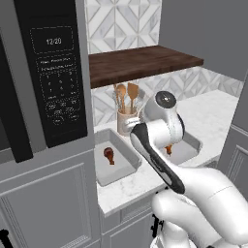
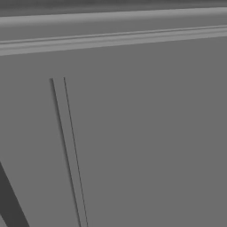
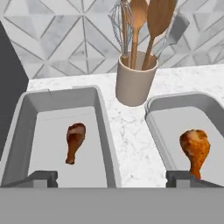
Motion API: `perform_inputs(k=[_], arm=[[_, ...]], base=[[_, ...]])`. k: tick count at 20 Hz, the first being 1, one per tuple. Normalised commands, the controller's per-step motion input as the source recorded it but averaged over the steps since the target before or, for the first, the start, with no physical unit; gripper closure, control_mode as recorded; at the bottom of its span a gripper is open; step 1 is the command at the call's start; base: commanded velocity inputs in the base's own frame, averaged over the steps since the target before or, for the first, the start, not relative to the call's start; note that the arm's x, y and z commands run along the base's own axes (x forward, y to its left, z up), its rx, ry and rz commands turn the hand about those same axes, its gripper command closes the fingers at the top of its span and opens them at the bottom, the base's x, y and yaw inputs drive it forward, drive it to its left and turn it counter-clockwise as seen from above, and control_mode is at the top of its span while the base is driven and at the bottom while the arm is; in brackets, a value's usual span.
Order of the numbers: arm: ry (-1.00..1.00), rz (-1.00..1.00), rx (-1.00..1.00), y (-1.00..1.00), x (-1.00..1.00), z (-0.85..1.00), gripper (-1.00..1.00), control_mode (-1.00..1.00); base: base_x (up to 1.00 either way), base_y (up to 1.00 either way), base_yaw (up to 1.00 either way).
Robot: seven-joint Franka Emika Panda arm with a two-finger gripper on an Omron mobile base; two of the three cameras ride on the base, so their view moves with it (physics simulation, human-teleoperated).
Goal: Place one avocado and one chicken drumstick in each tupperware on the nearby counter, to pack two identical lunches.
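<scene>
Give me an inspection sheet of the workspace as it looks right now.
Surface: white speckled counter, holding two trays and a crock.
Job's things: left tupperware holds one drumstick; right tupperware holds one drumstick. No avocado seen in either.
Clutter: beige utensil crock with wooden spoons and whisk, behind the trays.
Grippers: gripper open, holding nothing.
Cables: nothing seen.
Surroundings: microwave, wooden shelf, tiled backsplash.
</scene>
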Motion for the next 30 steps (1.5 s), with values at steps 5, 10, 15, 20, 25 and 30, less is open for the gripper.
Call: perform_inputs(k=[5, 10, 15, 20, 25, 30], arm=[[0.05, 0.0, 0.12, -0.55, -1.0, 0.77, -1.0, -1.0], [0.01, 0.0, 0.03, -0.01, -0.6, 0.03, -1.0, 1.0], [0.0, 0.0, 0.0, 0.0, 0.0, 0.0, -1.0, 1.0], [0.0, 0.0, 0.0, 0.0, 0.0, 0.0, -1.0, 1.0], [0.0, 0.0, 0.0, 0.0, 0.0, 0.0, -1.0, 1.0], [0.0, 0.0, 0.0, 0.0, 0.0, 0.0, -1.0, 1.0]], base=[[0.0, 0.0, 0.0], [-0.4, 0.08, 0.0], [-1.0, 0.58, -0.01], [-0.93, 0.43, -0.6], [-0.56, 0.13, -0.95], [-0.48, 0.16, -0.96]])
